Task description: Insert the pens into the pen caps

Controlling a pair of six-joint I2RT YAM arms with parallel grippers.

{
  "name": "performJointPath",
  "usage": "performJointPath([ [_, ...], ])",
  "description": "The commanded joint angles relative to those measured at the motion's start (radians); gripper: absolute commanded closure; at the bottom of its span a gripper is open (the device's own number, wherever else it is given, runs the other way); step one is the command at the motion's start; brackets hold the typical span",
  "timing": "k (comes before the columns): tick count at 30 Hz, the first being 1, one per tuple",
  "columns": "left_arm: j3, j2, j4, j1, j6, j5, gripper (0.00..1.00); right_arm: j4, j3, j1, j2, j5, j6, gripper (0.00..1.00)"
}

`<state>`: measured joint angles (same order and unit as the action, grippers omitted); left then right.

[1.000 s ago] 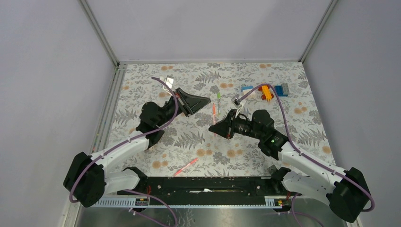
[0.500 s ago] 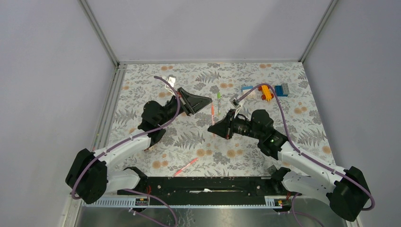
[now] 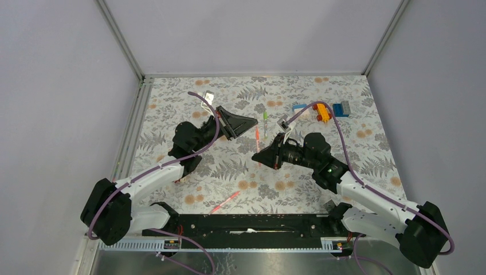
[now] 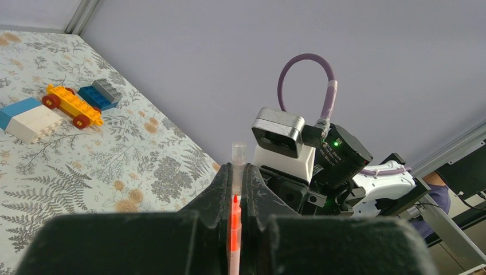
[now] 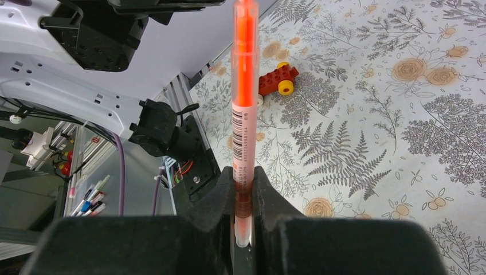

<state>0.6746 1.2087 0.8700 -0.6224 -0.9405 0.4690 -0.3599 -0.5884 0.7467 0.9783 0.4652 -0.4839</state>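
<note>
My right gripper (image 3: 258,154) (image 5: 243,172) is shut on the pale end of an orange-pink pen (image 3: 257,137) (image 5: 245,86), held crosswise. The pen points across to my left gripper (image 3: 253,122) (image 4: 238,167). That gripper is shut on a clear pen cap (image 4: 238,152), whose end pokes out past the fingertips. The pen's orange tip (image 4: 235,206) shows in the slit between the left fingers, right at the cap's lower end. I cannot tell whether it is inside the cap. A green-ended pen (image 3: 265,117) lies just beyond the grippers. Another pink pen (image 3: 224,201) lies near the front edge.
A yellow toy car with red wheels (image 3: 322,110) (image 4: 71,106) and blue blocks (image 3: 343,108) sit at the back right of the flowered table (image 3: 344,149). A small red wheeled toy (image 5: 278,80) lies by the left arm. Grey walls close in the sides and back.
Both arms have shifted only slightly. The held pen has edged a little toward the left gripper. Both grips are unchanged.
</note>
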Motion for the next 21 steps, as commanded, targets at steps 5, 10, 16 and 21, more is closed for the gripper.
performJointPath([
  [5,0.041,-0.006,0.058,-0.008,0.009,0.032,1.0,0.009,-0.065,0.012,-0.009,-0.012,0.038,1.0],
  [10,0.03,-0.018,0.029,-0.013,0.029,0.026,1.0,0.028,-0.076,0.013,-0.012,-0.026,0.054,1.0],
  [16,0.024,-0.027,0.02,-0.015,0.037,0.019,1.0,0.044,-0.084,0.013,-0.014,-0.04,0.064,1.0],
  [21,0.023,-0.028,0.019,-0.016,0.036,0.019,1.0,0.056,-0.087,0.011,-0.016,-0.064,0.068,1.0],
])
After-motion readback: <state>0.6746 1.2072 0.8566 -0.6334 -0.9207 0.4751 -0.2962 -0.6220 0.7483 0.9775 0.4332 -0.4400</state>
